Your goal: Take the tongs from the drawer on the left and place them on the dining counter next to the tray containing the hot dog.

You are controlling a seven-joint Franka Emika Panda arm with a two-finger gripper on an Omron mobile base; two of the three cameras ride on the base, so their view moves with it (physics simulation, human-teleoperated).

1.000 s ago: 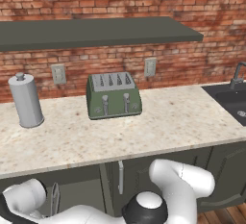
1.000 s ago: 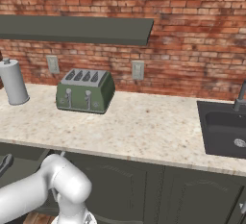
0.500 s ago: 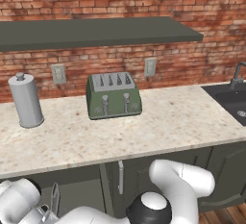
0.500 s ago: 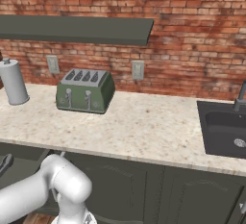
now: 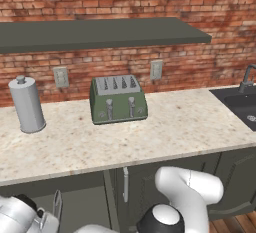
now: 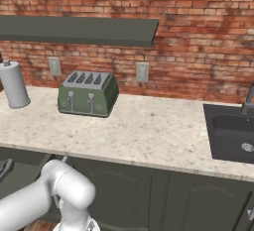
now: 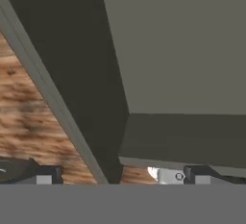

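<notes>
The drawer (image 5: 80,202), open with its grey-green inside in view, is seen under the surface's (image 5: 150,137) front edge at the left; whether the tongs lie inside cannot be told. In the hand view the fingers (image 7: 43,176) are spread wide and hold nothing, before grey-green panels. Since the earlier frame the arm (image 5: 190,192) has sunk slightly at the lower left, while the toaster (image 5: 118,99) is unmoved. The sink (image 6: 233,136) is set at the right edge.
</notes>
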